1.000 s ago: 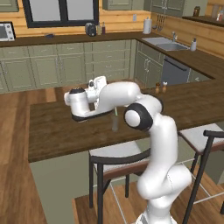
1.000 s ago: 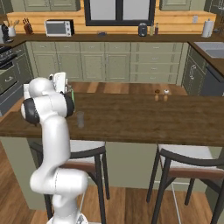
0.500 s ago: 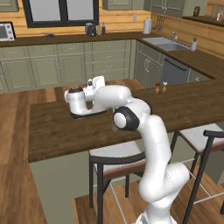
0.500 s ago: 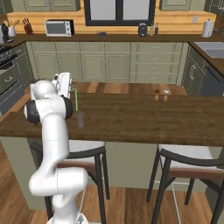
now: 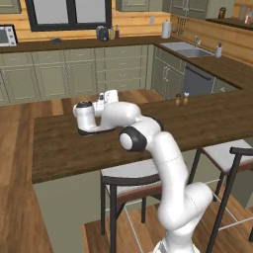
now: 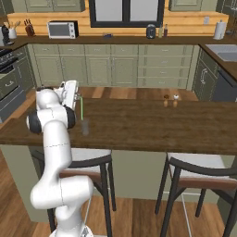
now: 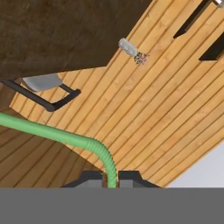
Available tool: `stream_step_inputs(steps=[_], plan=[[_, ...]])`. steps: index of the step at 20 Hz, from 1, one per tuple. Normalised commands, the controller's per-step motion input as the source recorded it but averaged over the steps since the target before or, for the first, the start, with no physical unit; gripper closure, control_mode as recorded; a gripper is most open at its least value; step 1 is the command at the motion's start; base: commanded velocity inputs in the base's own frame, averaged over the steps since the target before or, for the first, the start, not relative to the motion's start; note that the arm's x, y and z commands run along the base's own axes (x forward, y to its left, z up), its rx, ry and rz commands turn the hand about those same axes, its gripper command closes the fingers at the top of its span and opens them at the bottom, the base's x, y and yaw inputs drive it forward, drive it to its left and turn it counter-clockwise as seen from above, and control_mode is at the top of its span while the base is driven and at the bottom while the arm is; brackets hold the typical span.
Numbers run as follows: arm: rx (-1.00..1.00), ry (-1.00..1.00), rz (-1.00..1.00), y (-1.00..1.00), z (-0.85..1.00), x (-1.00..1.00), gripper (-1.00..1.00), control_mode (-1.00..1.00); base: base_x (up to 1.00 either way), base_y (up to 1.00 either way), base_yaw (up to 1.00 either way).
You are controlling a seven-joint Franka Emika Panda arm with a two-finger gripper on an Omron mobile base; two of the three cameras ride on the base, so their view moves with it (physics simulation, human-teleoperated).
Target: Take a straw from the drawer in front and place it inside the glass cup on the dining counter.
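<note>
My gripper is shut on the pale-green straw, which hangs nearly upright over the dark-brown dining counter. The straw's lower end sits just above the rim of the small glass cup, a little to its left. In the hand view the straw rises from between the fingertips of my gripper and bends away to the left. A small translucent cylinder beyond the counter edge may be the cup. In the left base view my white arm hides both straw and cup. The drawer is out of view.
Salt and pepper shakers stand further right on the counter. Two dark-framed stools are tucked under its near edge. Green wall cabinets, a microwave and a sink line the back.
The arm's elbow has swung left and the hand has turned. The straw hangs upright beside the hand over the cup.
</note>
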Motion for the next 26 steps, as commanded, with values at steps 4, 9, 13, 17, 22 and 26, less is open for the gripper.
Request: stream_step_inputs(steps=[4,9,13,17,22,26], plan=[[0.0,0.0,-0.06,-0.08,-0.18,0.13,1.0,-1.0,0.0,0.0,0.0],[0.0,0.0,-0.06,-0.11,-0.03,0.13,1.0,-1.0,0.0,0.0,0.0],[0.0,0.0,-0.04,-0.07,-0.07,0.03,1.0,-1.0,0.0,0.0,0.0],[0.0,0.01,-0.02,0.0,-0.18,-0.01,1.0,-1.0,0.0,0.0,0.0],[0.0,0.0,-0.01,0.0,-0.16,-0.05,1.0,-1.0,0.0,0.0,0.0],[0.0,0.0,-0.01,0.0,-0.13,-0.01,1.0,-1.0,0.0,0.0,0.0]])
